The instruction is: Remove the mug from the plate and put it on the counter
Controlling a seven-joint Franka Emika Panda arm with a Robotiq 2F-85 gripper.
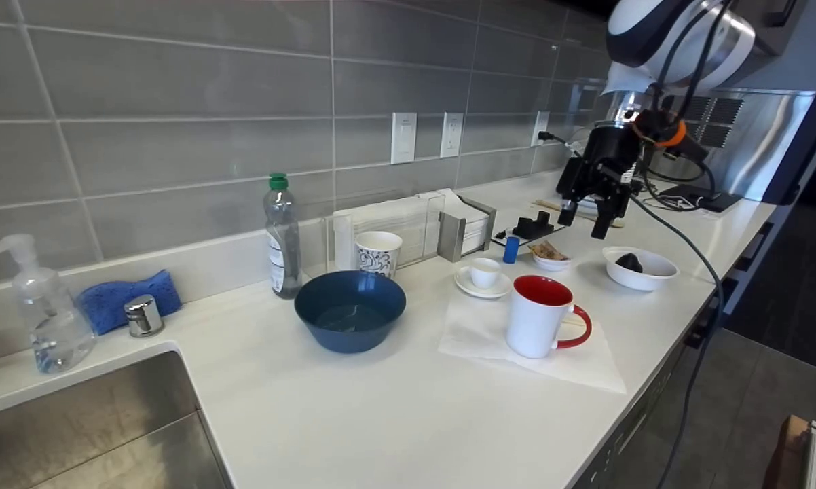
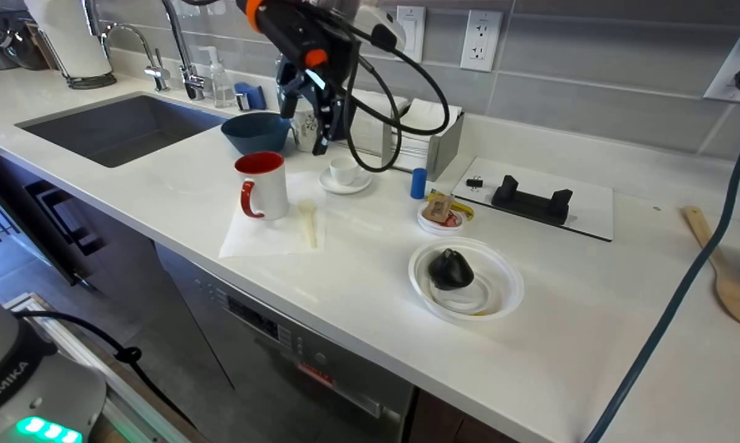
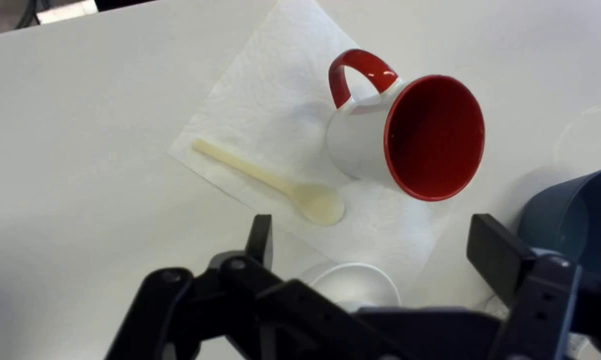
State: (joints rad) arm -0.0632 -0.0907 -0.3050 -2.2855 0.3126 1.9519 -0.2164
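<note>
Along both exterior views stretches the white counter (image 1: 354, 421). The robot arm (image 1: 685, 49) reads "EMIKA" on its grey base (image 2: 56, 384), at eight o'clock in an exterior view; at two o'clock in an exterior view, it hangs pointing down. Its pincer (image 1: 584, 223) is released, fingers (image 3: 495, 251) spread wide. At the pincer's eight o'clock in an exterior view, the plate (image 1: 486, 294) bears the small white mug (image 1: 485, 275), upright.

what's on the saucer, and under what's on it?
The small cup, upright. Nothing else shows on the saucer in both exterior views. The patch right under the small cup is covered, so can't be seen.
</note>
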